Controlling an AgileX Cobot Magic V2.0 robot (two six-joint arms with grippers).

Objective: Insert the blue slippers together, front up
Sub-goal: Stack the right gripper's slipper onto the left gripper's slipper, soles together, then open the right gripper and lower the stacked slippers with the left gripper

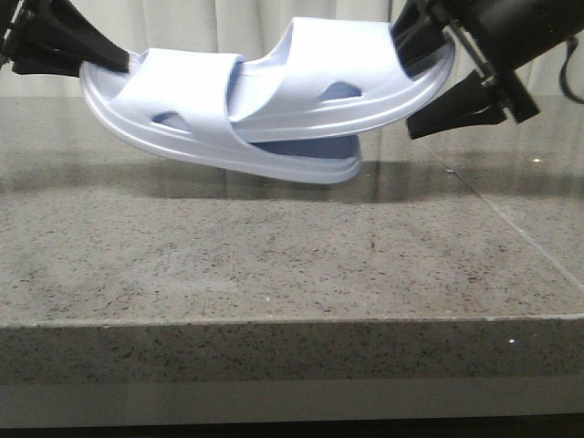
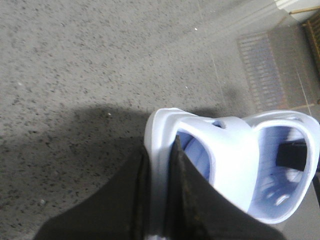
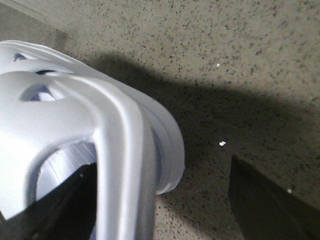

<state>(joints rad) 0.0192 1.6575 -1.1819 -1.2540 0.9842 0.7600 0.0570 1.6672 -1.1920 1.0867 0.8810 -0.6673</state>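
Speckled desk (image 1: pixel 274 265) in front, blue slippers (image 1: pixel 265 100) nested and held in the air above it.
Long axis runs left-right; straps interlocked mid-pair. Left gripper (image 2: pixel 159 200) jaws pinching the left slipper's end; right gripper (image 1: pixel 436 80) jaws spread wide around the right end.

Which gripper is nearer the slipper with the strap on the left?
Left. The left gripper is clamped on that left slipper at its outer end; the right gripper is at the right slipper, its jaws spread.
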